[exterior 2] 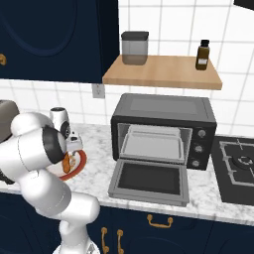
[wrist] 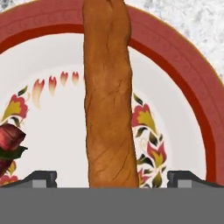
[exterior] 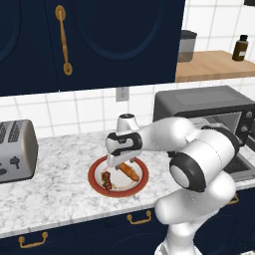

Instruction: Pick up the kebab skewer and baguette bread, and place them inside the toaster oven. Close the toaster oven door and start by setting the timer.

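Two foods are to be moved, and both are found on one red-rimmed plate (exterior: 141, 182) set near the front edge of the worktop (exterior: 60, 169), between the silver toaster (exterior: 15, 149) toward the left end and the toaster oven (exterior 2: 163, 130) further right. The toaster oven is stood against the tiled back wall, and its toaster oven door (exterior 2: 150, 181) is dropped flat toward the front edge, so the rack and tray inside are left reachable; this is judged to be why loading can be done before any closing or timer setting. The plate is kept well apart from the oven, so a carry to the right will be called for. The hand (exterior: 121, 160) is lowered over the plate with its jaws spread wide and nothing grasped; in the hand view the two dark fingertips (wrist: 40, 179) are seen on either side of the baguette bread (wrist: 109, 105), which is laid lengthwise between them, an alignment judged suited to a grip across the loaf's narrow width. The kebab skewer (exterior: 106, 179) is left at the plate's left side, just beside the loaf and apart from the jaws, apparently reserved for a separate pick.
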